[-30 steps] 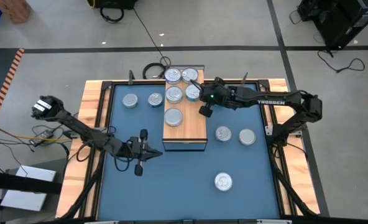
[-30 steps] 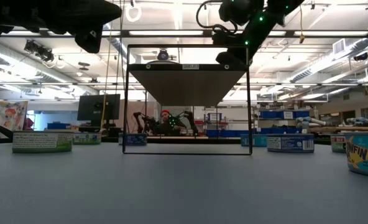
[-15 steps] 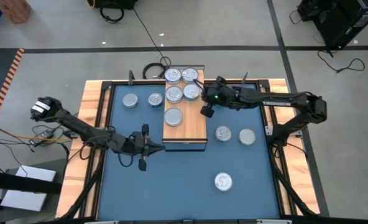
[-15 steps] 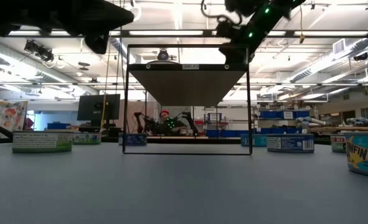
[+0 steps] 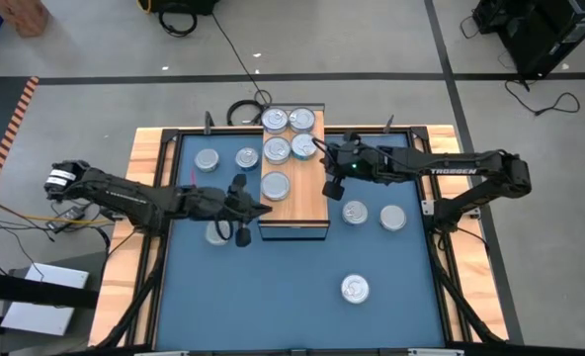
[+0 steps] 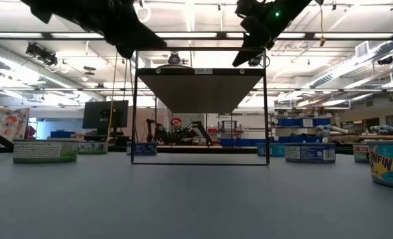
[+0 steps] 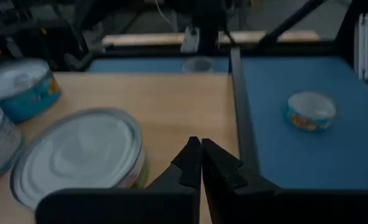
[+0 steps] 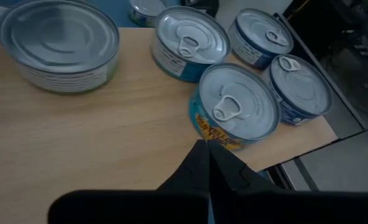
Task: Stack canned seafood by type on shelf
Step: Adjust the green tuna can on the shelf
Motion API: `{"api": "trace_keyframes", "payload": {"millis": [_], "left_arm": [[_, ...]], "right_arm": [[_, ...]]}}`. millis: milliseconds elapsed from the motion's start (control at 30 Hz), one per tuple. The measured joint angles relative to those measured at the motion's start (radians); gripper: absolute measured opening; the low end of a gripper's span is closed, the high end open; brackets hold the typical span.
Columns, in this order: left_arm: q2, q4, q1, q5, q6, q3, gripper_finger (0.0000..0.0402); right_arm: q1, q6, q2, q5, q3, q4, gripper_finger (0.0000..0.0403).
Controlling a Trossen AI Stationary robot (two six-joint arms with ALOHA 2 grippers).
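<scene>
The shelf [image 5: 307, 198] carries several tins of canned seafood: a close group at its far end [image 5: 277, 149] and a single wider one [image 5: 276, 186] nearer the middle. More tins lie on the blue mat on both sides [image 5: 207, 160] [image 5: 355, 213]. My left gripper [image 5: 265, 209] is shut and empty, hovering at the shelf's left edge beside the wide tin [image 7: 78, 158]. My right gripper [image 5: 321, 148], also shut and empty, hangs over the shelf's right side just short of a teal-and-yellow tin [image 8: 239, 107].
One tin [image 5: 216, 232] lies on the mat under my left arm, and another [image 5: 355, 289] sits alone near the front. Two tins [image 5: 392, 218] lie right of the shelf. A dark frame [image 5: 154, 178] rims the mat. The shelf's near end is bare wood.
My left gripper has swung toward the table's far right, from the mat to the shelf's left edge, and has tipped closer to level. My right gripper has risen and edged toward the table's near side, away from the tins at the shelf's far end. Both stay shut.
</scene>
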Motion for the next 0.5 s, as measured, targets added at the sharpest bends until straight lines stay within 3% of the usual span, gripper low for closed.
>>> {"api": "trace_keyframes", "payload": {"millis": [500], "left_arm": [[0.004,-0.069,0.091,0.012,0.004,0.003,0.0014]], "right_arm": [[0.001,-0.002,0.004,0.0,0.0,0.0,0.0004]]}}
